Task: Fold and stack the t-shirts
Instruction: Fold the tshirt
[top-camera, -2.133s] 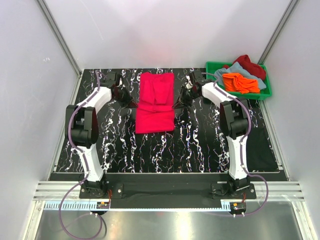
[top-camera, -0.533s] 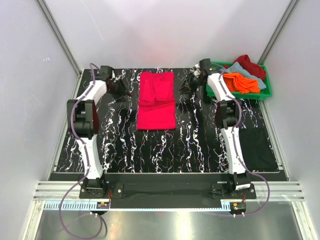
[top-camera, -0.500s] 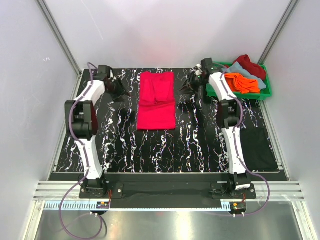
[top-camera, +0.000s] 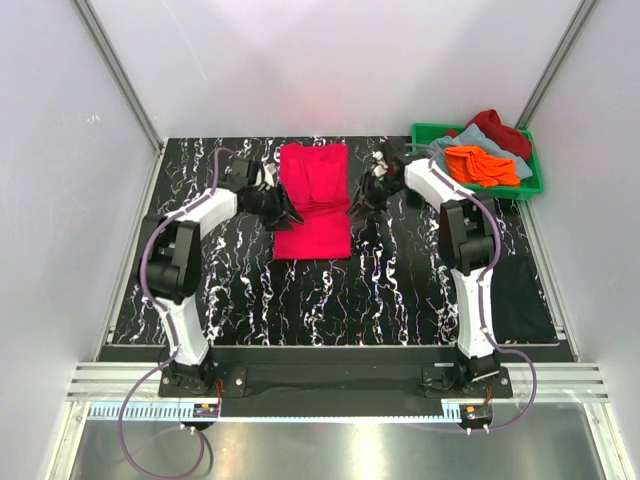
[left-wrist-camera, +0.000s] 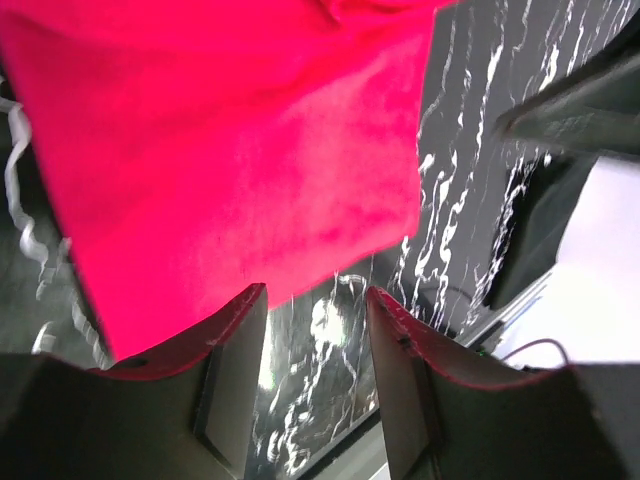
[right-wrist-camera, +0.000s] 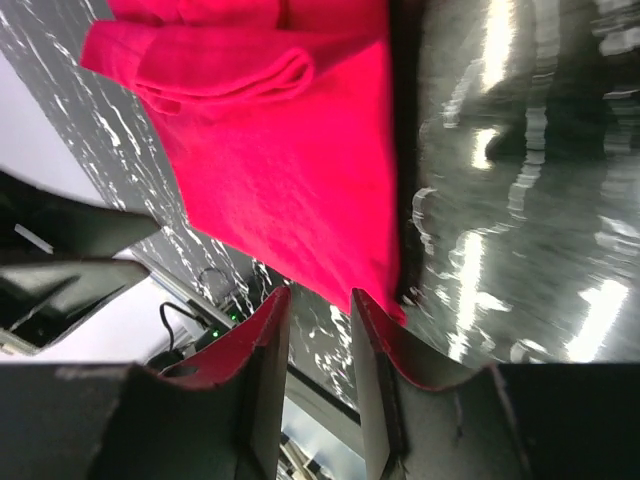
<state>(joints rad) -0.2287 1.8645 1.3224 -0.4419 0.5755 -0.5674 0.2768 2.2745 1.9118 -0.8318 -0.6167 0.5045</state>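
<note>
A bright pinkish-red t-shirt (top-camera: 313, 200) lies folded into a long strip at the back middle of the black marbled table (top-camera: 300, 300). My left gripper (top-camera: 290, 214) sits at its lower left edge, open; in the left wrist view the shirt (left-wrist-camera: 230, 150) lies just beyond the open left gripper (left-wrist-camera: 315, 295), with only table between the fingers. My right gripper (top-camera: 353, 209) sits at the shirt's lower right edge, mostly shut. The right wrist view has the shirt's corner (right-wrist-camera: 300, 180) just ahead of the right gripper (right-wrist-camera: 320, 297). More t-shirts, orange (top-camera: 480, 165), grey-blue (top-camera: 445, 146) and dark red (top-camera: 500, 130), are piled at the back right.
A green crate (top-camera: 424, 131) at the back right corner holds the piled shirts. A black mat (top-camera: 520, 295) lies along the table's right side. White walls and metal posts close in the table on three sides.
Both grippers have swung in from the table's back outer parts to the pinkish-red shirt's lower side edges. The shirt has not moved in the last half second.
</note>
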